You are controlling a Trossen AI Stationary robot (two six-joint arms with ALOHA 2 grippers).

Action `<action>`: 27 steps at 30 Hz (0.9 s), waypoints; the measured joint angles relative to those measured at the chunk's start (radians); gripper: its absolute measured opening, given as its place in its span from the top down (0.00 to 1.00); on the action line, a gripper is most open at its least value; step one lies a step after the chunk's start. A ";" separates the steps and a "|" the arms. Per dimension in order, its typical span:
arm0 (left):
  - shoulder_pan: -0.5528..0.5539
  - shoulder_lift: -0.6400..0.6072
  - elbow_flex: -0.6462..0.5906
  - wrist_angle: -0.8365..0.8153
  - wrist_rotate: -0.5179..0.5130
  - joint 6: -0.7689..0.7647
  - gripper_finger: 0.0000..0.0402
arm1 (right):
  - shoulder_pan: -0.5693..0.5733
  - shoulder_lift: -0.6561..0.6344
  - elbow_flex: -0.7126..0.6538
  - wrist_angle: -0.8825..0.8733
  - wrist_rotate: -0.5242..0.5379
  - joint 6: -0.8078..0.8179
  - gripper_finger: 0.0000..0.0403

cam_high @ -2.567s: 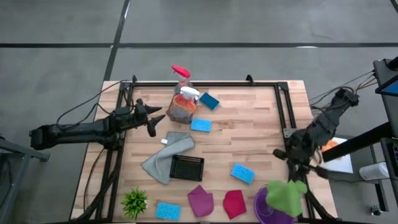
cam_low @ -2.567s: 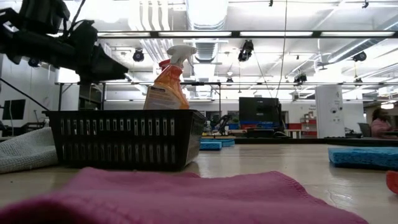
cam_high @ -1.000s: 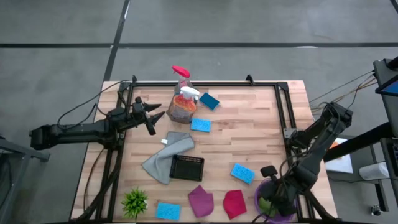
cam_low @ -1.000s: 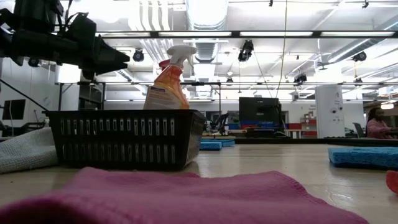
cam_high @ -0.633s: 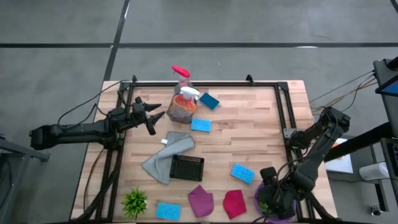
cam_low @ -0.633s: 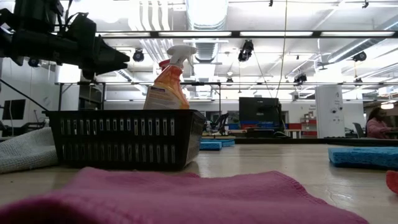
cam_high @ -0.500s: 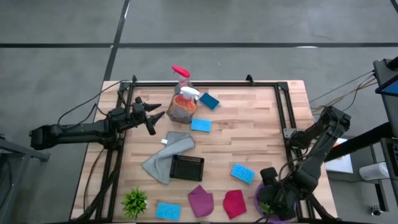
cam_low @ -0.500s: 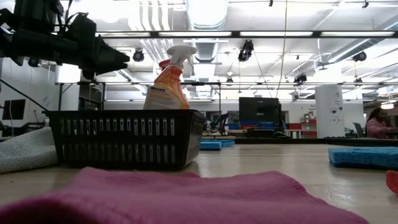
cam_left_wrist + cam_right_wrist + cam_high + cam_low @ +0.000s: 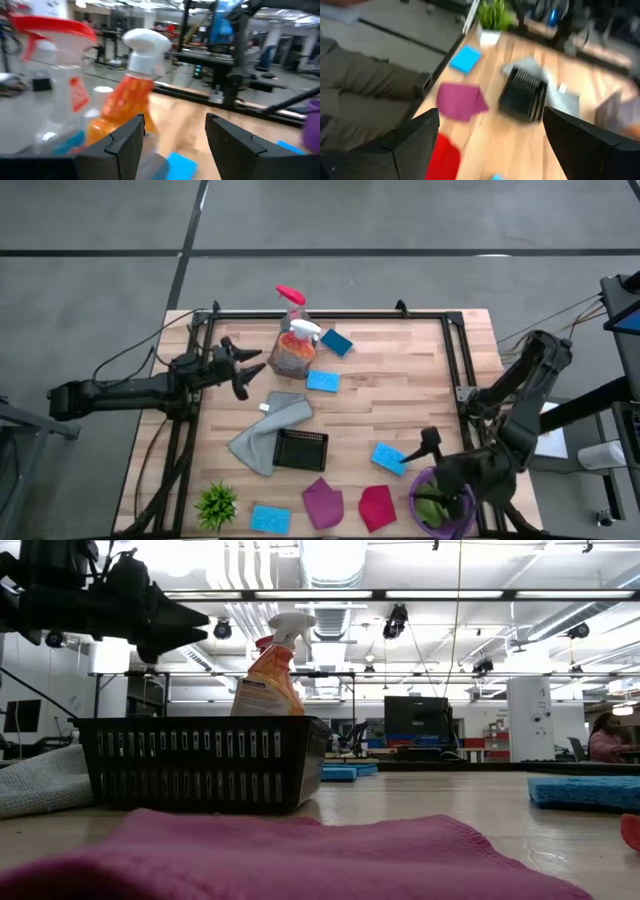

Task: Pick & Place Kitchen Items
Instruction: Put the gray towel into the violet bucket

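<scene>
From above, the right gripper (image 9: 445,480) hangs over a purple bowl (image 9: 420,490) at the table's near right corner, its fingers spread and released. The green cloth (image 9: 432,509) lies inside the bowl, just below the gripper and free of it. The left gripper (image 9: 245,370) waits at the table's left side, fingers parted and holding nothing, pointing toward the orange spray bottle (image 9: 296,347) and the clear spray bottle (image 9: 291,298) behind it. A black basket (image 9: 300,449) sits mid-table beside the grey cloth (image 9: 265,432); the magenta cloth (image 9: 322,503) and red cloth (image 9: 376,507) lie near the front edge, with blue sponges scattered around.

At table height, the magenta cloth (image 9: 300,850) fills the foreground, the basket (image 9: 200,765) stands behind it, and the orange bottle (image 9: 270,675) rises beyond.

The left wrist view shows both bottles, orange (image 9: 125,100) and clear (image 9: 45,90), ahead of the parted fingers (image 9: 125,145).

The right wrist view looks past widely spread fingers (image 9: 405,145) to the magenta cloth (image 9: 460,101), basket (image 9: 522,95) and a sponge (image 9: 465,59).
</scene>
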 joint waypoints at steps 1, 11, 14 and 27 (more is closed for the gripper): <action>-0.002 0.000 0.000 -0.008 0.015 -0.015 0.46 | -0.006 -0.016 -0.031 0.050 0.002 -0.042 0.13; -0.141 0.009 0.108 -0.333 -0.031 -0.212 0.46 | -0.025 -0.143 -0.259 0.286 0.009 -0.177 0.13; -0.214 0.032 0.175 -0.467 -0.101 -0.284 0.46 | -0.025 -0.172 -0.301 0.289 0.021 -0.158 0.13; -0.464 0.438 0.547 -1.062 -0.224 -0.676 0.46 | -0.025 -0.277 -0.422 0.285 0.085 -0.143 0.13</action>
